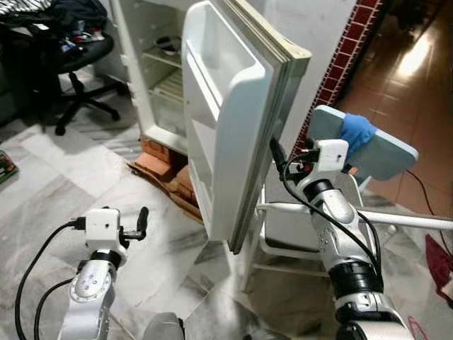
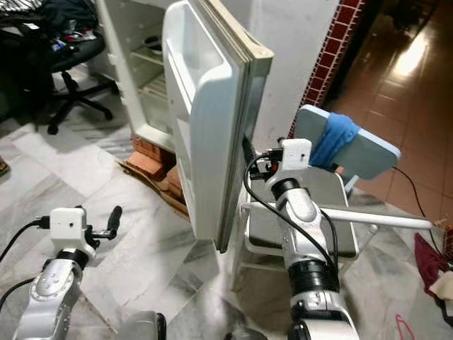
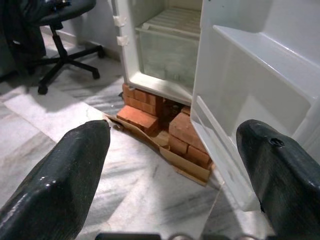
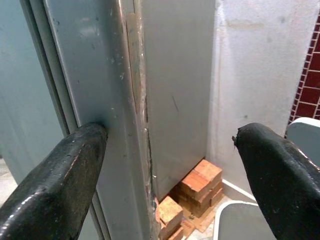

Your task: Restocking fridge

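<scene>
While fridge door (image 1: pixel 233 120) stands open, right gripper (image 4: pixel 165 145) fingers straddle its upright outer edge, apart; left gripper (image 3: pixel 175 160) open, farther off.

Marble floor (image 1: pixel 85 177), black office chair (image 1: pixel 81 60) (cluttered), red-tiled pillar (image 1: pixel 350 46).

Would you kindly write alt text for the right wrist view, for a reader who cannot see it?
The right pincer, open, straddles the outer edge of the fridge door, one finger against it. Past the edge, bricks lie by a white wall.
</scene>
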You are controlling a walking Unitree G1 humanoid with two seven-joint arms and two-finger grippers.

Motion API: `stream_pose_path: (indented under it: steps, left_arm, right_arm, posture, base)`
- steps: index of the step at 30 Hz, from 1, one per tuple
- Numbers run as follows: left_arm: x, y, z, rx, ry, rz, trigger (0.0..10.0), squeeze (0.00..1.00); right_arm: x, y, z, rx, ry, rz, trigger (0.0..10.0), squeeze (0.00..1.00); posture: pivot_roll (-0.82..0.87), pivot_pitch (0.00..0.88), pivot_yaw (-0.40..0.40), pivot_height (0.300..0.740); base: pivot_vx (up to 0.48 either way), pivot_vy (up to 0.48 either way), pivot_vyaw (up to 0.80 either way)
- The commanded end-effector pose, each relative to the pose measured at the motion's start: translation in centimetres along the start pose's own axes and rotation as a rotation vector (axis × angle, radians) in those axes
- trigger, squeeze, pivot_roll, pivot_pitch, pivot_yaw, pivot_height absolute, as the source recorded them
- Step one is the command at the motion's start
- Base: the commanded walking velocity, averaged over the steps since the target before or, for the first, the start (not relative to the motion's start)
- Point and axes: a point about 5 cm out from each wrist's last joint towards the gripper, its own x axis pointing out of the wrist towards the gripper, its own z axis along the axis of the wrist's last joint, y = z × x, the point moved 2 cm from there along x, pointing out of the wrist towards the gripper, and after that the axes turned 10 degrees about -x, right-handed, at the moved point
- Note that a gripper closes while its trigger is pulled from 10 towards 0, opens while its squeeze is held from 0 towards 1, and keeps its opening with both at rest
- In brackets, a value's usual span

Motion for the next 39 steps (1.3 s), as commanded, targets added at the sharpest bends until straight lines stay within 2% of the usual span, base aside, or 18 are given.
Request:
stream_pose_path:
  steps: [1,5,6,8,10,12,13,14,18,20,21,24,25,27,34,39]
  left_arm:
    - [0.1,-0.1,0.3,0.005,-0.003,-0.007,10.0,0.0]
    - [0.0,0.1,0.3,0.003,-0.005,0.003,10.0,0.0]
    - [-0.1,0.1,0.1,0.003,-0.002,0.003,10.0,0.0]
    - [-0.2,0.0,-0.1,0.001,0.002,0.003,10.0,0.0]
    - [-0.2,0.0,-0.2,-0.004,0.004,0.006,10.0,0.0]
    - [-0.2,0.0,-0.3,-0.008,0.007,0.007,10.0,0.0]
    - [-0.2,0.0,-0.3,-0.009,0.008,0.007,10.0,0.0]
    - [-0.2,0.0,-0.4,-0.01,0.01,0.005,10.0,0.0]
    - [-0.2,-0.2,-0.6,-0.014,0.015,-0.002,10.0,0.0]
    - [-0.1,-0.3,-0.7,-0.017,0.026,-0.003,10.0,0.0]
    - [-0.2,-0.3,-0.8,-0.02,0.035,0.001,10.0,0.0]
    - [-0.2,-0.1,-0.9,-0.028,0.036,0.01,10.0,0.0]
    - [-0.1,0.1,-0.9,-0.042,0.041,0.026,10.0,0.0]
    - [0.0,0.2,-0.9,-0.048,0.045,0.036,10.0,0.0]
    - [1.4,-0.4,1.0,-0.062,-0.022,0.017,10.0,0.0]
    - [1.6,-1.2,1.2,-0.06,-0.027,-0.019,10.0,0.0]
  right_arm:
    - [1.6,0.9,2.2,0.02,-0.063,0.046,10.0,0.0]
    - [2.4,3.3,3.7,0.171,-0.102,0.162,10.0,0.0]
    - [2.2,5.3,4.9,0.255,-0.131,0.285,10.0,0.0]
    - [0.4,9.2,7.8,0.413,-0.203,0.575,10.0,0.0]
    - [-2.6,11.7,9.9,0.479,-0.248,0.828,10.0,0.0]
    - [-4.0,12.1,9.5,0.454,-0.226,0.901,10.0,0.0]
    - [-4.1,12.1,9.4,0.449,-0.222,0.906,10.0,0.0]
    - [-3.9,11.5,7.9,0.399,-0.178,0.846,10.0,0.0]
    - [-3.3,9.5,4.6,0.31,-0.073,0.688,10.0,0.0]
    - [-3.0,7.7,2.6,0.254,-0.018,0.553,10.0,0.0]
    - [-3.0,6.4,1.3,0.187,0.014,0.461,10.0,0.0]
    - [-3.7,5.1,0.7,0.153,0.06,0.382,10.0,0.0]
    - [-4.3,3.8,-0.1,0.095,0.088,0.274,10.0,0.0]
    - [-4.5,3.0,-0.5,0.051,0.097,0.204,10.0,0.0]
    - [-5.3,-0.1,-2.1,-0.009,0.115,-0.067,10.0,0.0]
    - [-5.7,-0.5,-2.5,-0.026,0.124,-0.099,10.0,0.0]
  posture:
    - [0.12,0.065,-0.063,0.74]
    - [0.12,0.07,-0.067,0.74]
    - [0.12,0.067,-0.074,0.74]
    - [0.12,0.064,-0.077,0.74]
    - [0.12,0.06,-0.081,0.74]
    - [0.12,0.058,-0.081,0.74]
    - [0.12,0.058,-0.081,0.74]
    - [0.12,0.056,-0.08,0.74]
    - [0.11,0.055,-0.077,0.74]
    - [0.11,0.052,-0.074,0.74]
    - [0.11,0.047,-0.071,0.74]
    - [0.1,0.036,-0.067,0.74]
    - [0.09,0.032,-0.069,0.74]
    - [0.09,0.032,-0.069,0.74]
    - [0.1,0.006,-0.062,0.74]
    - [0.09,0.004,-0.06,0.74]
  base:
    - [0.0,0.0,0.0]
    - [0.0,0.0,0.0]
    - [0.0,0.0,0.0]
    - [0.0,0.0,0.0]
    - [0.0,0.0,0.0]
    - [0.0,0.0,0.0]
    - [0.0,0.0,0.0]
    - [0.0,0.0,0.0]
    - [0.0,0.0,0.0]
    - [0.0,0.0,0.0]
    - [0.0,0.0,0.0]
    - [0.0,0.0,0.0]
    - [0.0,0.0,0.0]
    - [0.0,0.0,0.0]
    - [0.0,0.392,0.0]
    - [0.0,0.48,0.0]
